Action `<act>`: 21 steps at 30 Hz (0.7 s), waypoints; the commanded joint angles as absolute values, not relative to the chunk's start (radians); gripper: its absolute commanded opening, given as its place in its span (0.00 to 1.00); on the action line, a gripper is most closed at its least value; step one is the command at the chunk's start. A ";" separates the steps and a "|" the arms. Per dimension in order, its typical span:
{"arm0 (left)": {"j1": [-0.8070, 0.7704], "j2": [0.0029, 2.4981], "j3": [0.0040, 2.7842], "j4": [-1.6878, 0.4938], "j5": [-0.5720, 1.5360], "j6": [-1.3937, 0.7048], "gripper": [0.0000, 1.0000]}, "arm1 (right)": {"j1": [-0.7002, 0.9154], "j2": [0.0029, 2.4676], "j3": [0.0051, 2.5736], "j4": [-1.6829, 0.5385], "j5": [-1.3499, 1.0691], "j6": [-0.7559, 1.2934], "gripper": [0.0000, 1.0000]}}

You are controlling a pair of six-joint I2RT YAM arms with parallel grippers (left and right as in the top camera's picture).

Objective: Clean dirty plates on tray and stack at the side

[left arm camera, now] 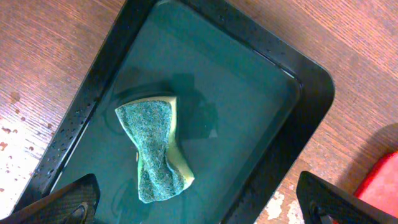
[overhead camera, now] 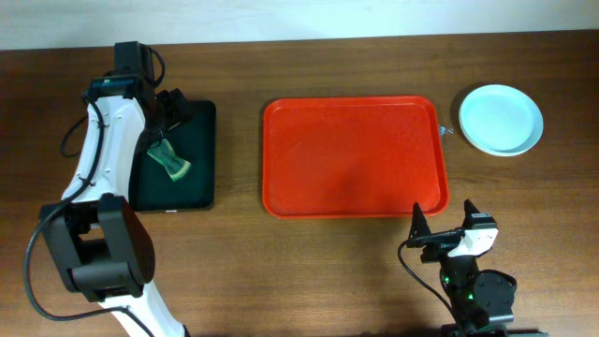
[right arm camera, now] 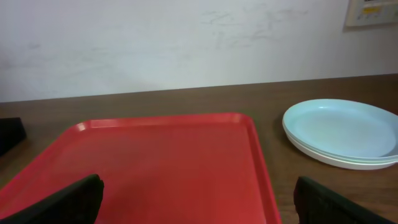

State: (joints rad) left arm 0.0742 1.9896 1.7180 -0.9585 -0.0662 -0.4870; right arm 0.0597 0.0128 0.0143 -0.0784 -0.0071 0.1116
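Note:
The red tray [overhead camera: 354, 155] lies in the middle of the table with nothing on it; it also fills the lower left of the right wrist view [right arm camera: 161, 168]. The pale-aqua plates [overhead camera: 501, 119] sit stacked on the table to the tray's right, and show in the right wrist view [right arm camera: 342, 132]. My left gripper [overhead camera: 167, 110] is open over the black tray [overhead camera: 201, 122], above a green sponge [overhead camera: 169, 160]; the sponge lies apart from the fingers in the left wrist view [left arm camera: 155, 149]. My right gripper [overhead camera: 445, 225] is open and empty near the red tray's front right corner.
The black tray [left arm camera: 305, 87] has the sponge lying in it. Wet spots mark the wood beside it [left arm camera: 12, 124]. A small metallic bit [overhead camera: 446, 130] lies between the red tray and the plates.

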 commanded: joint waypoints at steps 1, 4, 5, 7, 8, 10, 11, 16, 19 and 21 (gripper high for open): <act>0.075 1.981 1.725 -0.959 -0.067 -0.477 0.99 | 0.065 0.003 0.006 -0.081 0.006 0.109 0.98; 0.075 1.981 1.725 -0.959 -0.067 -0.477 0.99 | 0.065 0.003 0.006 -0.081 0.006 0.109 0.98; 0.075 1.981 1.725 -0.959 -0.067 -0.477 0.99 | 0.065 0.003 0.006 -0.081 0.006 0.109 0.98; 0.075 1.981 1.725 -0.959 -0.067 -0.477 0.99 | 0.065 0.003 0.006 -0.081 0.006 0.109 0.98; 0.075 1.981 1.725 -0.959 -0.067 -0.477 0.99 | 0.065 0.003 0.006 -0.081 0.006 0.109 0.98; 0.075 1.981 1.725 -0.959 -0.067 -0.477 0.99 | 0.065 0.003 0.006 -0.081 0.006 0.109 0.98; 0.075 1.981 1.725 -0.959 -0.067 -0.477 0.99 | 0.065 0.003 0.006 -0.081 0.006 0.109 0.98; 0.075 1.981 1.725 -0.987 -0.070 -0.477 0.99 | 0.065 0.003 0.006 -0.081 0.006 0.109 0.98; 0.075 1.955 1.724 -1.082 -0.075 -0.477 0.99 | 0.065 0.003 0.006 -0.081 0.006 0.109 0.98; 0.075 1.907 1.689 -1.089 -0.079 -0.477 0.99 | 0.065 0.003 0.006 -0.081 0.006 0.109 0.98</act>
